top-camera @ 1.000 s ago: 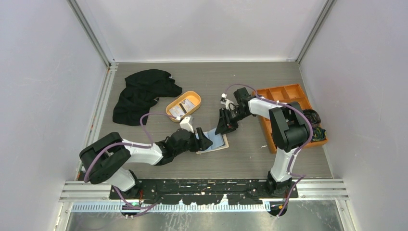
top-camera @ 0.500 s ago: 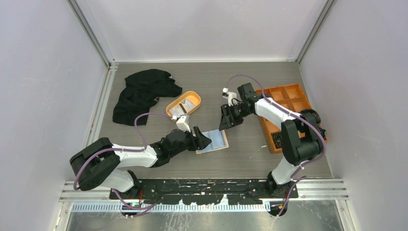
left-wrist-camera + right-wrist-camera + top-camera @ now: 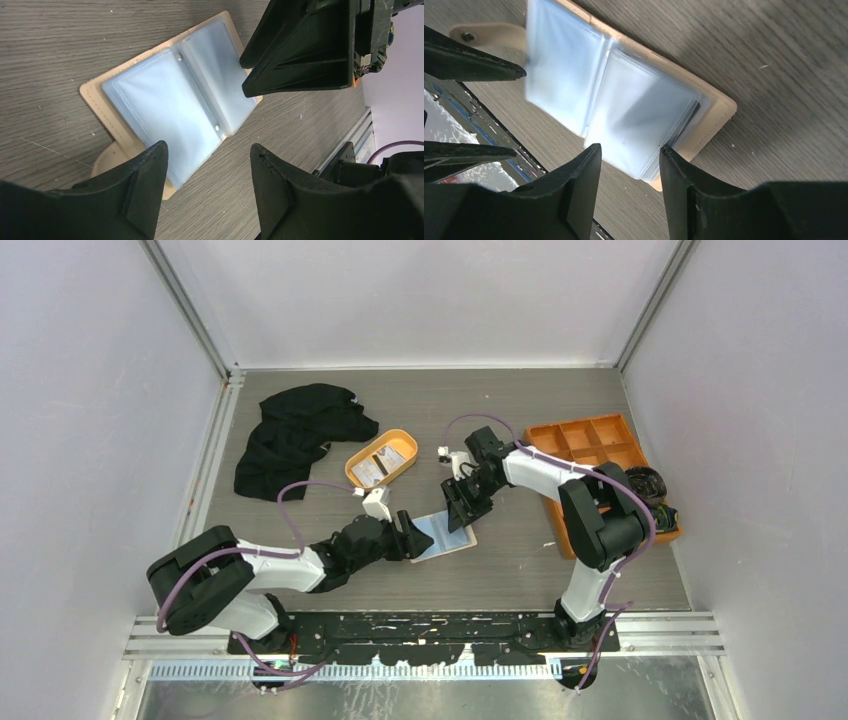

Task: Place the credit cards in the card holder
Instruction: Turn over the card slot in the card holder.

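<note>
- Small beige-pink leather-like folding card holder (image 3: 447, 532) lies open and flat on the grey wood-grain table (image 3: 520, 560), between the two grippers. Its pale blue-grey clear sleeves face up.
- Left gripper (image 3: 209, 150): jaws well apart, nothing held. It hangs over the holder's near edge, by the snap tab. I can't tell whether a finger touches the cover.
- Right gripper (image 3: 630, 149): jaws apart, nothing clamped. It sits just above the far half of the holder, where several sleeves lie stacked and slightly fanned.
- Whitish flat credit cards (image 3: 383, 462) are in the orange oval plastic tray (image 3: 411, 445), well apart from the holder. No card shows in a sleeve yet, though the sleeves are too cloudy to rule it out.
- Handling, cards: probably light, thin, stiff and slick. Lying flat, they give no face to pinch. I'd slide one up the tray wall and take it by a short edge, gripping lightly so it doesn't bow or shoot out.
- Handling, holder: light, so it will likely skate on the table. The sleeves look floppy and clingy.
- Pin the stiff beige cover margin with one gripper, not the plastic.
- The other gripper feeds the card edge-first into a sleeve mouth at a shallow angle.
- Risk: the card catches on the sleeve lip and drags the whole holder.
</note>
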You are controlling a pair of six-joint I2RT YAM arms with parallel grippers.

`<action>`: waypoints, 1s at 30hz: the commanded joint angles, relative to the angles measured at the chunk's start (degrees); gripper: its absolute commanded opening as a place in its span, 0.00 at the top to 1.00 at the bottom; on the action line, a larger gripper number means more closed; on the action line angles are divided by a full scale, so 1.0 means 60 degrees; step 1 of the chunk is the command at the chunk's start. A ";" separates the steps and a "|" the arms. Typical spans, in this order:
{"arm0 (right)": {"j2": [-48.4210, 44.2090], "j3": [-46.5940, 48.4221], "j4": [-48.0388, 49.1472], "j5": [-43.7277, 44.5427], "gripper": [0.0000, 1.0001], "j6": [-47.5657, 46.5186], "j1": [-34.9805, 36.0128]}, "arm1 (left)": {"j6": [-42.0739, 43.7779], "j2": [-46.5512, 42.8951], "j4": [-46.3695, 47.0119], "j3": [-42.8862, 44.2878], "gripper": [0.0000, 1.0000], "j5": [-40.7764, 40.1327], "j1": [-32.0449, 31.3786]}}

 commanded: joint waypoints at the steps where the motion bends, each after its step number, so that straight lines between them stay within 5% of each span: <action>1: 0.0204 0.0403 -0.0091 0.0520 0.48 -0.0051 0.0082 | 0.0004 0.0144 0.0660 0.0088 0.38 -0.0097 0.0057; 30: 0.0989 0.0544 0.0647 -0.1392 0.57 0.1466 0.0157 | -0.0539 0.1512 0.0988 0.0229 0.41 0.0882 0.0619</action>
